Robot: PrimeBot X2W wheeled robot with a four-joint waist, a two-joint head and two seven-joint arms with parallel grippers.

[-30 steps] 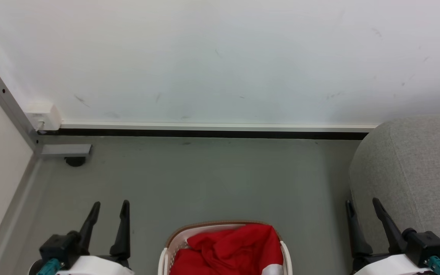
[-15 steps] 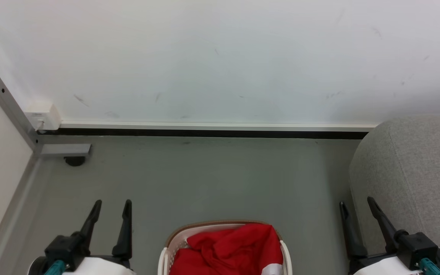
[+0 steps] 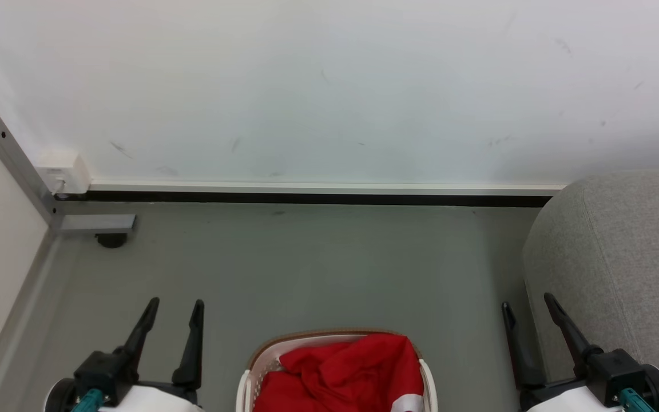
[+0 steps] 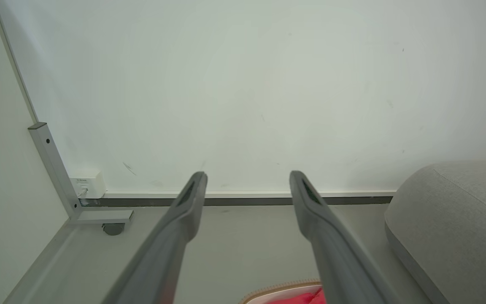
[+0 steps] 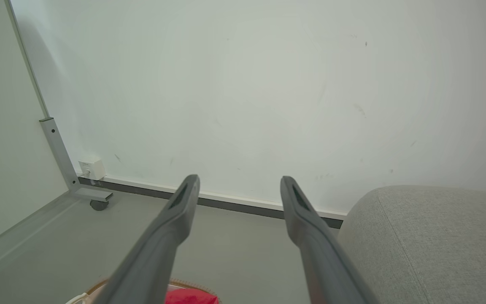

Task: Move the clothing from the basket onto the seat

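Red clothing [image 3: 341, 375] with a white panel lies heaped in the white basket [image 3: 245, 389], whose tan rim shows at the bottom centre of the head view. The light-grey seat [image 3: 621, 257] fills the right side. My left gripper [image 3: 175, 306] hangs open over the floor left of the basket, nothing between its fingers. Right of the basket, close beside the seat's edge, my right gripper [image 3: 527, 300] is open and holds nothing. In the left wrist view the left gripper [image 4: 247, 175] points at the wall, with the basket rim [image 4: 281, 291] low down. The right wrist view shows the right gripper [image 5: 238, 179], the clothing [image 5: 190, 297] and the seat [image 5: 428, 236].
A white wall with a dark skirting strip [image 3: 306, 199] closes the far side. A grey metal post with a foot and caster [image 3: 111, 239] and a white socket box [image 3: 65, 171] stand in the left corner. Grey floor [image 3: 318, 269] lies between basket and wall.
Both grippers have drifted slightly inward toward the basket and a little farther up the head view. The basket, clothing and seat stay put.
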